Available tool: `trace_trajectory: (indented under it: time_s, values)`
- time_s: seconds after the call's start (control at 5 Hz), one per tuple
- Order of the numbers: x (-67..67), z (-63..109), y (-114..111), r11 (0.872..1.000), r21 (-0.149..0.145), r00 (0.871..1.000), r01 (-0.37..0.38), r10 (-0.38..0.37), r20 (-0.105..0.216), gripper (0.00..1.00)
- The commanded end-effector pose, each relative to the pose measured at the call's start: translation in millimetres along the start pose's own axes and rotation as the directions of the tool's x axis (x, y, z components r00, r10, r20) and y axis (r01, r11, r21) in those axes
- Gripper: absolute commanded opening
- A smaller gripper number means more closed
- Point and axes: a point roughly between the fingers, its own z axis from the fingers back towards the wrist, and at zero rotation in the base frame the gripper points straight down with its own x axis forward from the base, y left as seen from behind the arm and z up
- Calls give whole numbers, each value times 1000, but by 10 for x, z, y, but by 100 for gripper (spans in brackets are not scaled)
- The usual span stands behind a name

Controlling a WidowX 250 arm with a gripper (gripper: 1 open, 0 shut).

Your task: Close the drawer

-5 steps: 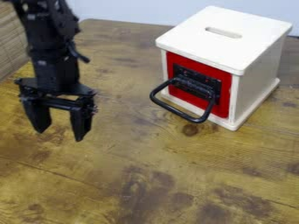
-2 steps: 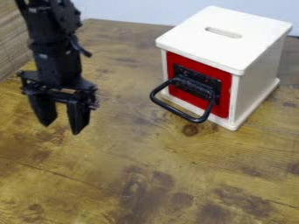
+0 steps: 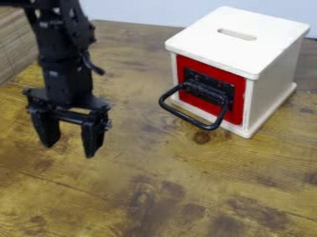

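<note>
sliding a little to the right and down in the camera view, our gripper (image 3: 69, 134) sits lower over the desk (image 3: 136, 194) than in the earlier frame, while the box and its drawer look just as they were. we see its two fingers spread well apart with nothing between them, near the desk's left edge.

the drawer (image 3: 192, 78) is toward the desk's far right corner, its red front set in the cream-white box (image 3: 270, 88), with the black loop handle (image 3: 169, 106) jutting out toward us. whether the panel stands proud of the box we cannot tell for sure.

we judge the drawer light and stiff, sliding with a modest push. the handle looks smooth and perhaps slippery, so we would rather press square on the middle of the front than pinch the loop; a push off to one side could jam the drawer or skid the box.
</note>
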Motion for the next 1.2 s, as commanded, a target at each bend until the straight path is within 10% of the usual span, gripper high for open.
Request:
trace_trajectory:
  time_s: [0.0,0.4,1.0]
  values:
    - [26,143,215,1000,-8,995,-29,29,91,100]
    - [48,54,301,1000,4,994,13,-13,105,100]
    - [261,561,78,999,35,994,16,-20,106,100]
